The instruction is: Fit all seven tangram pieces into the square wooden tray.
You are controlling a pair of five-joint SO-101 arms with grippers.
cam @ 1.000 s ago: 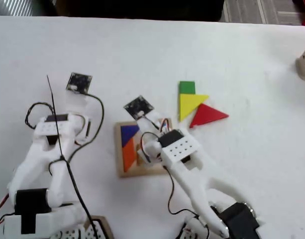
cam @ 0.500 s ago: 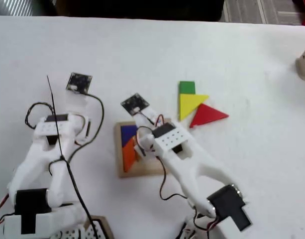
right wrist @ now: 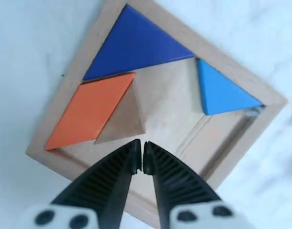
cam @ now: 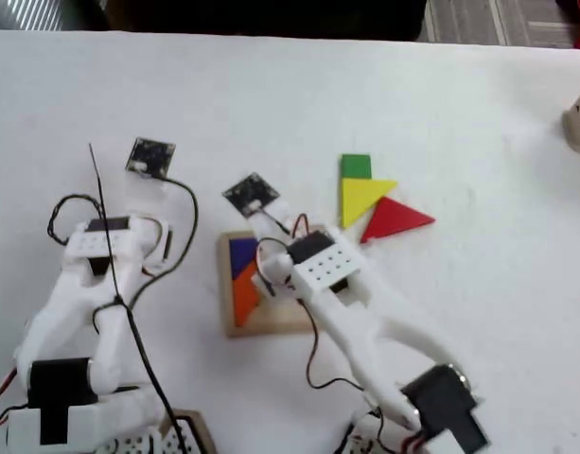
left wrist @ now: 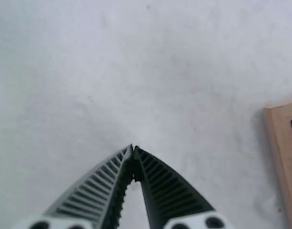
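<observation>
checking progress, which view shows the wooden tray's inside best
The right wrist view: it looks into the wooden tray, the placed pieces plain. In the high view the right arm covers much of it; the left wrist view catches one edge.

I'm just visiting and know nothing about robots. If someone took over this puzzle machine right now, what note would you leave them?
Left hand: shut, empty, over bare table beside the tray.
Right hand: shut, empty, above the tray.
Done: dark blue triangle, orange piece, light blue triangle and what looks like a wood-coloured triangle lie in the tray.
To do: green square, yellow triangle and red triangle sit on the table outside it, not yet fitted.
</observation>
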